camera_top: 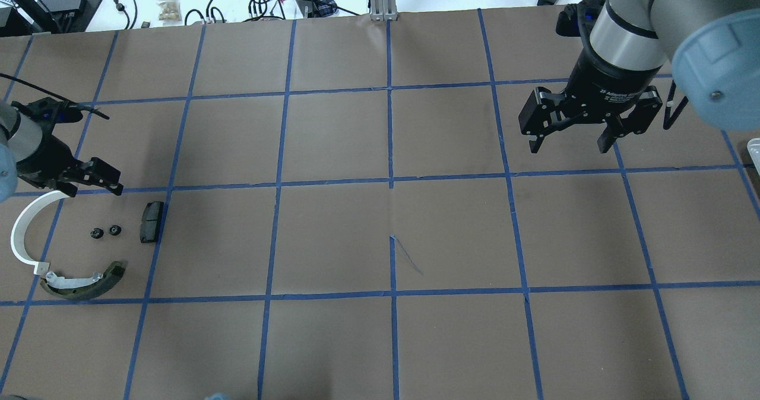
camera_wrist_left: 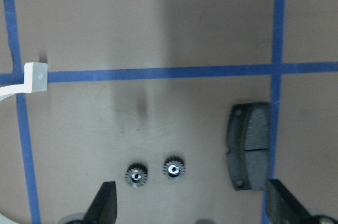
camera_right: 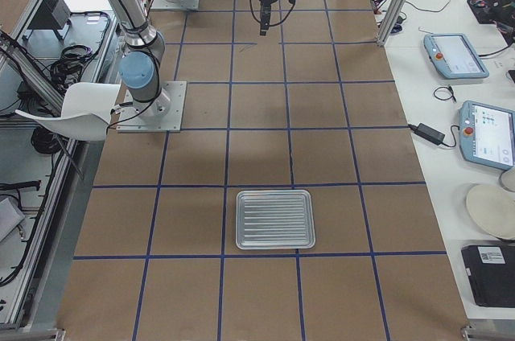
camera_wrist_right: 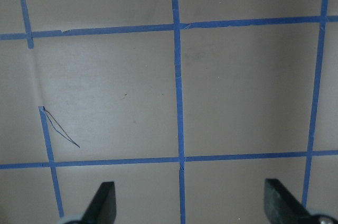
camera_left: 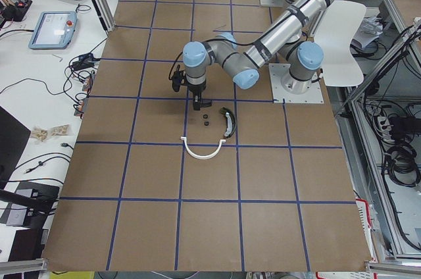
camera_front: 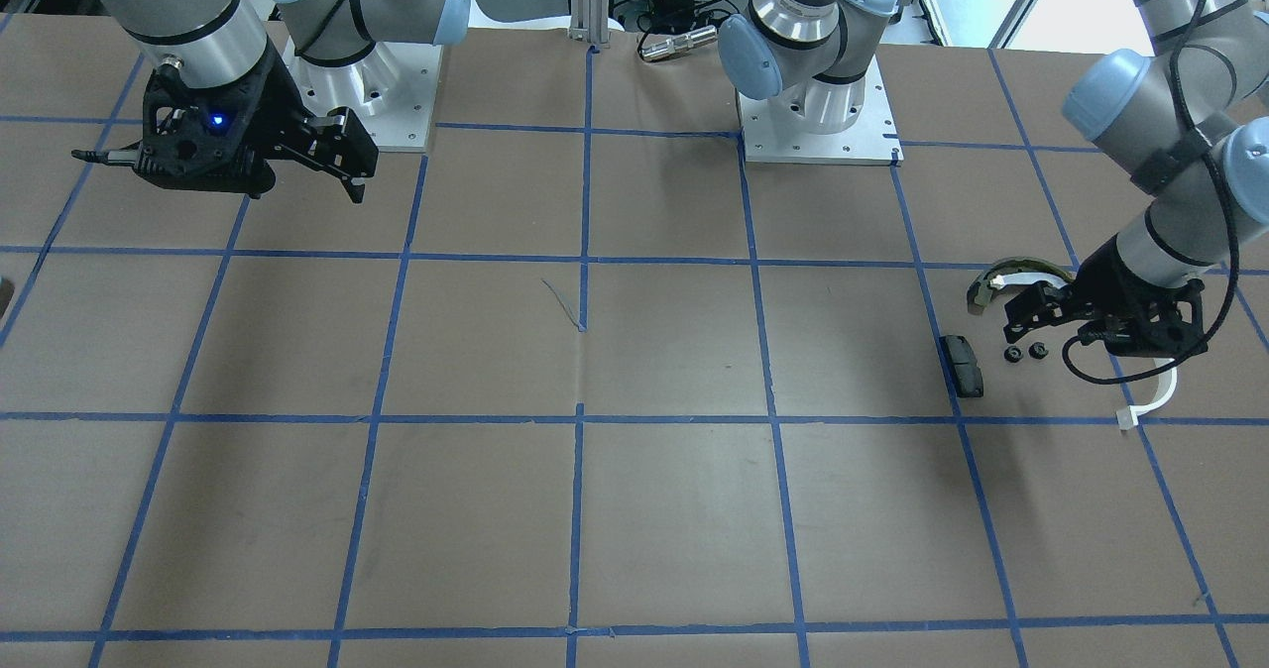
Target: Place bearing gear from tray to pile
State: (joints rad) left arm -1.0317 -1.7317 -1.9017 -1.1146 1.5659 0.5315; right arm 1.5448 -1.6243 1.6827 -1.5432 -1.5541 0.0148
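Observation:
Two small black bearing gears (camera_wrist_left: 137,174) (camera_wrist_left: 174,167) lie side by side on the table in the pile, also seen from overhead (camera_top: 97,232) (camera_top: 115,229). Around them are the black rectangular pad (camera_top: 151,222), the white half-ring strip (camera_top: 24,228) and the olive-and-white curved shoe (camera_top: 83,281). My left gripper (camera_top: 92,187) hovers just beyond the gears, open and empty; its fingers (camera_wrist_left: 105,203) straddle the gears in the wrist view. My right gripper (camera_top: 567,145) is open and empty, high over the table's right half. The metal tray (camera_right: 274,219) shows nothing in it.
The table is brown with a blue tape grid (camera_top: 390,181). The robot bases (camera_front: 818,123) stand at the robot's edge. Cables and small items (camera_top: 267,2) lie beyond the far edge. Operator tablets (camera_right: 455,55) sit on a side bench.

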